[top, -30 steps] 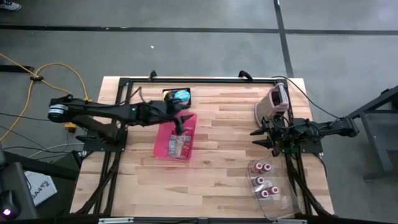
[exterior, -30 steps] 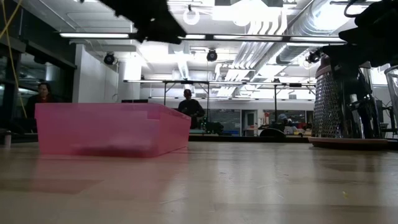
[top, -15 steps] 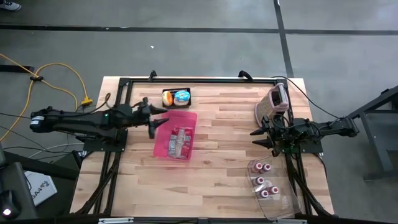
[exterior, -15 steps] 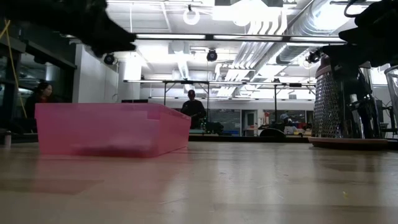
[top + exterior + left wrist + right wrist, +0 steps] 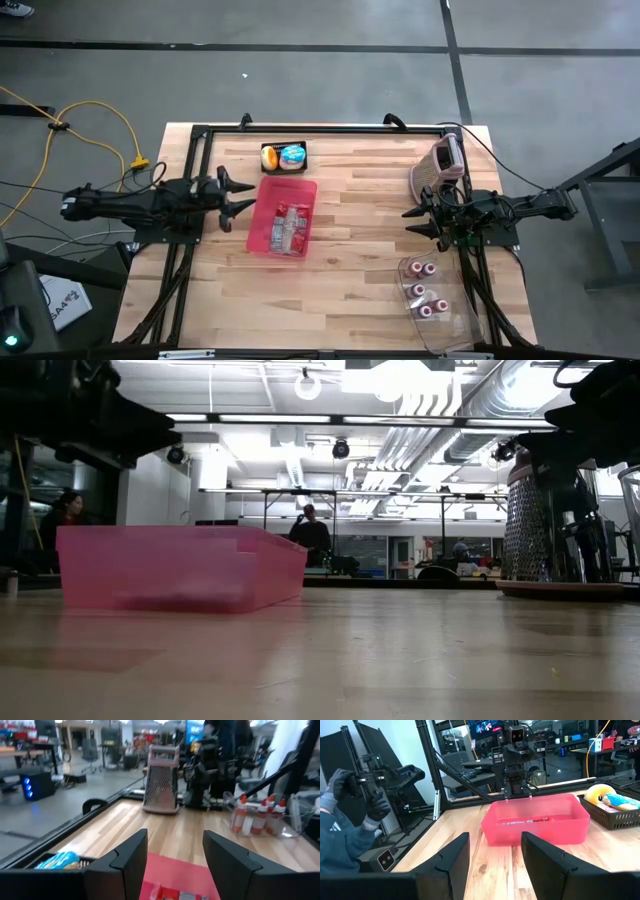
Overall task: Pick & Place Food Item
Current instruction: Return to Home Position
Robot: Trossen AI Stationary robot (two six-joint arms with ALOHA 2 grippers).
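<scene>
A pink bin [image 5: 283,217] sits on the table left of centre, with red-and-white food packets [image 5: 288,230] lying on its floor. Behind it stands a black tray [image 5: 284,156] holding a yellow item and a blue-wrapped item [image 5: 57,860]. My left gripper [image 5: 243,199] hangs open and empty just left of the bin, pointing level toward it; its fingers frame the bin's edge [image 5: 185,870] in the left wrist view. My right gripper [image 5: 413,221] waits open and empty at the table's right side, pointing toward the bin [image 5: 535,825].
A metal grater [image 5: 441,164] stands at the far right, close to my right arm. A clear container with small red-capped bottles [image 5: 428,296] lies at the near right. Bare wood spans the table's middle. A person with gloved hands [image 5: 350,795] stands at the table's near side.
My left gripper has drawn back from above the pink bin toward the table's left edge and sunk lower, tipping up to point level. It stays open and empty. The bin and its packets have kept their place.
</scene>
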